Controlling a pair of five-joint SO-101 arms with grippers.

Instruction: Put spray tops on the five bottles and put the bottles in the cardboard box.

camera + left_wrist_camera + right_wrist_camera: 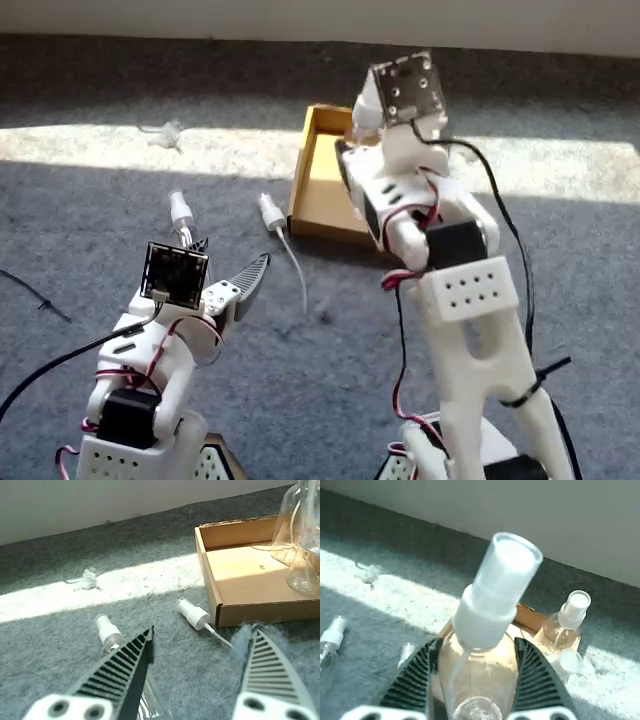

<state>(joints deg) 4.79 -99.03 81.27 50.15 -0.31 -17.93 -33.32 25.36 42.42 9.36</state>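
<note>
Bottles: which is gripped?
The capped bottle in the right gripper, over the cardboard box. Standing bottles are in the box; the lying bottle is on the carpet by the left gripper.

We see a grey carpet [300, 400] carrying everything, with a band of sunlight [230, 150] running left to right across its far part. A shallow cardboard box [300, 180] sits flat on it, right of centre and towards the far side. Just left of the box lies a loose spray top [271, 212], its thin tube trailing nearer. Further left lies a clear bottle [181, 210] with its sprayer on. A small white scrap [165, 132] rests in the sunlight, and a black tie [35, 295] lies at the left edge.
</note>
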